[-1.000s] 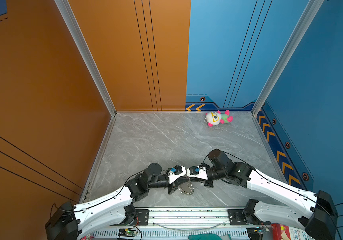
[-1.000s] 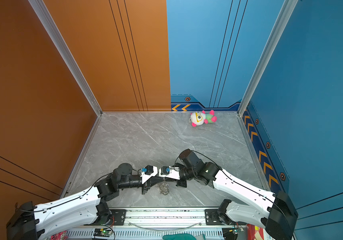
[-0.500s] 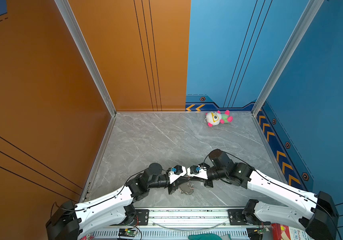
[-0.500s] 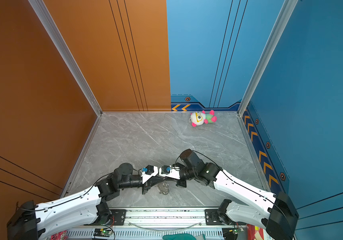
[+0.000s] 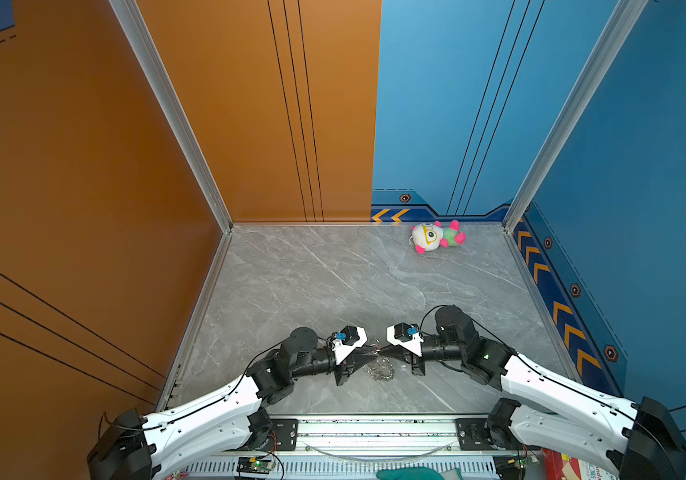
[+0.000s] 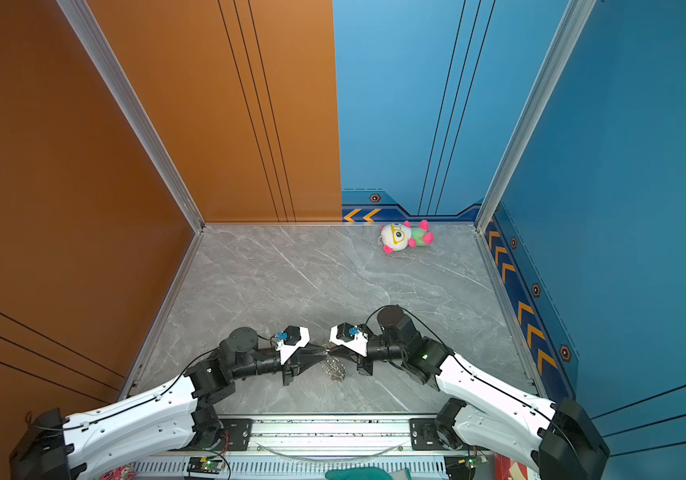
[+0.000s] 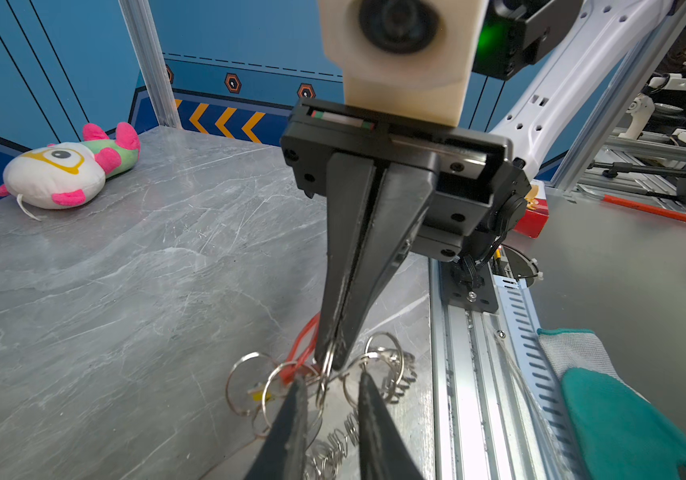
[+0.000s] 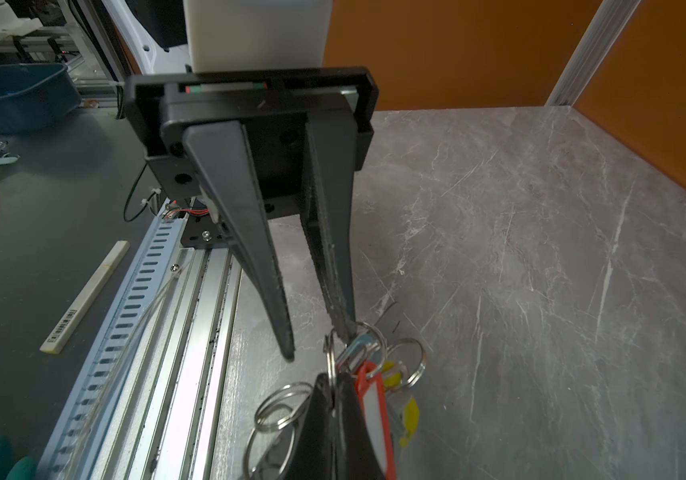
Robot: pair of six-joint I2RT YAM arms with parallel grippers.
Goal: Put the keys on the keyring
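Keys: red key [image 8: 368,399] and yellow key [image 8: 411,413] dangle right at the pincer tips, in a bunch of silver rings above the near desk [image 5: 333,282].
Right pincer [image 7: 331,361]: clamped tight on a split ring [image 8: 330,353] of that bunch. My read is that it's the anchor, holding the ring edge-on and steady for its partner.
Left pincer [image 8: 318,345]: jaws parted, nose to nose with the right, one finger against the rings by the look of it, nothing gripped.
Keyring [image 5: 380,370]: a chain of small rings sagging at 6 o'clock under the tips. I can't tell whether it rests on the desk.
Near edge: rail [image 5: 374,428] at 6 o'clock, close by, so there's little slack that way.
Open room: bare desk from 10 to 2 o'clock, and the plush toy [image 5: 436,237] is far off at 1 o'clock by the back wall.
Sides: orange wall [image 5: 83,166] at 9 o'clock, blue wall [image 5: 644,166] at 3 o'clock, both well apart from the wrists.
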